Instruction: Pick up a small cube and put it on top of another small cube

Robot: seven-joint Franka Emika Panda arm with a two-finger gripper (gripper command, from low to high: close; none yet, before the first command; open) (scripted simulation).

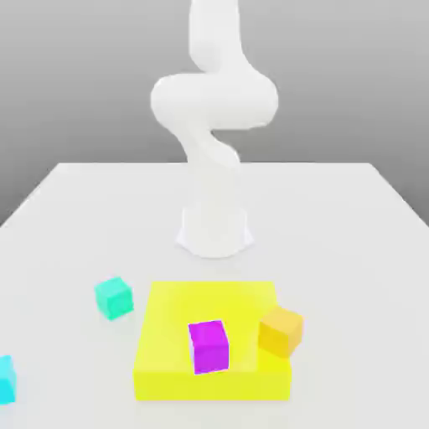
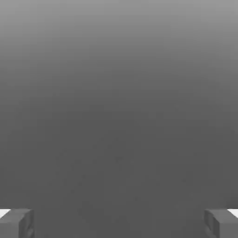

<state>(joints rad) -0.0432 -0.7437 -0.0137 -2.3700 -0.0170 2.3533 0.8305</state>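
Observation:
The greenish turquoise small cube [image 1: 114, 297] rests on the white table, toward the exterior view's left of the yellow block. The bluer cyan cube [image 1: 6, 379] sits at the exterior view's left edge, partly cut off. In the hand view my gripper [image 2: 119, 223] is open, its two grey fingertips [image 2: 17, 223] far apart with nothing between them, facing plain grey background. The white arm [image 1: 214, 109] rises behind the cubes and bends upward out of the exterior view.
A large flat yellow block [image 1: 167, 369] lies at the front centre of the table [image 1: 335, 218]. A magenta cube [image 1: 209, 345] stands on it. An orange cube [image 1: 281, 330] leans tilted at the block's right edge.

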